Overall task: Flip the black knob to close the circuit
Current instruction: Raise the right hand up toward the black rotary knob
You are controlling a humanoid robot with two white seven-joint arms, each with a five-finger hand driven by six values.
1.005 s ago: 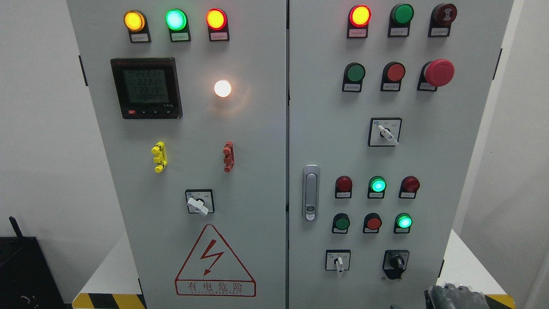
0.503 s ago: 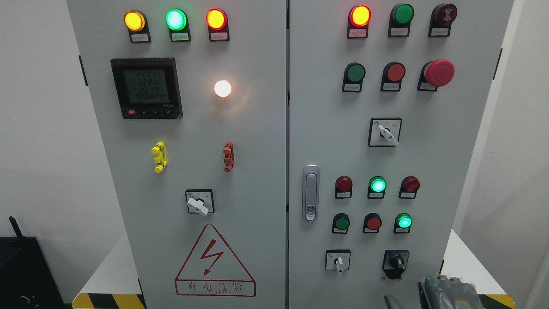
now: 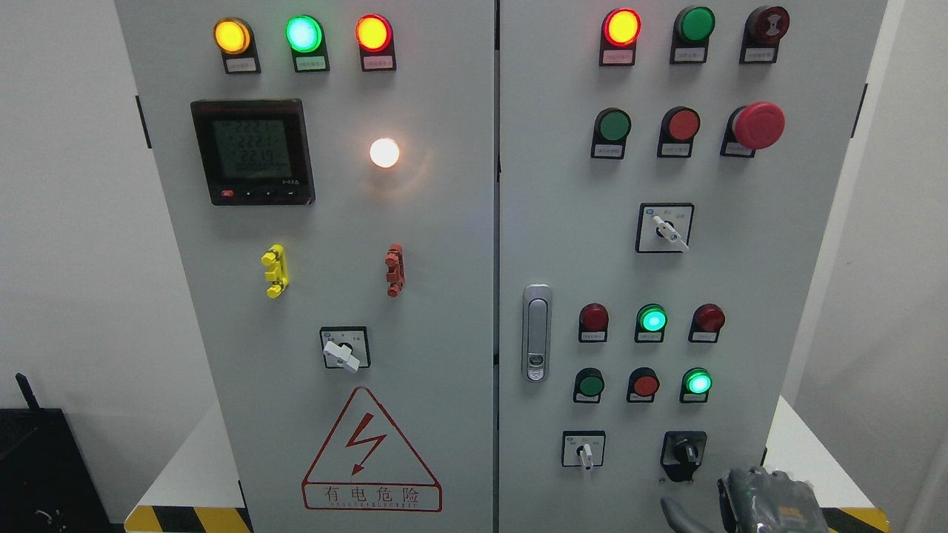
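reaching up from the bottom edge, right hand (image 3: 770,503) sits just below and slightly right of the black knob (image 3: 683,451), apart from it, probably staged for an approach from underneath. only its dark top shows, so can't tell if it's open or closed. knob: black selector on a black plate, low on the cabinet's right door (image 3: 785,259), pointer roughly vertical.

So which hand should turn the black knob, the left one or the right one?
The right hand. It shows at the bottom right, just below the black knob on the cabinet's right door. The left hand is not in the picture at all.
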